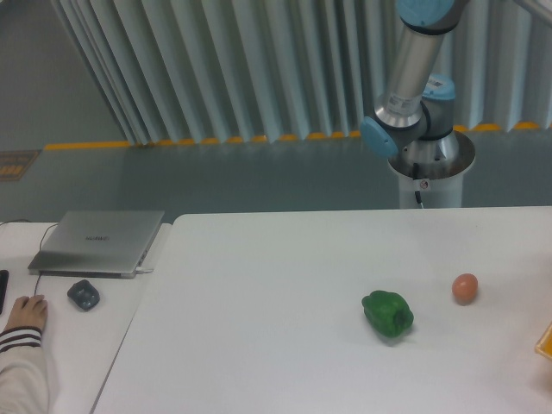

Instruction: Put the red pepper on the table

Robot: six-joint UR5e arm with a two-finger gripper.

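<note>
While my arm [412, 78] is running up past the top edge, my gripper is sitting out of frame, so I am unable to tell how its jaws stand, and the red pepper is showing nowhere on the table [259, 328], where only a green pepper [387, 314], an orange-brown ball [465, 287] and a yellow-orange object at the right edge are lying.

A green bell pepper [387, 314] lies near a small orange-brown ball [465, 288], the two apart. On the smaller white desk [103, 323] at left sit a closed silver laptop [99, 242] and a dark blocky object (just below the laptop's front edge).
</note>
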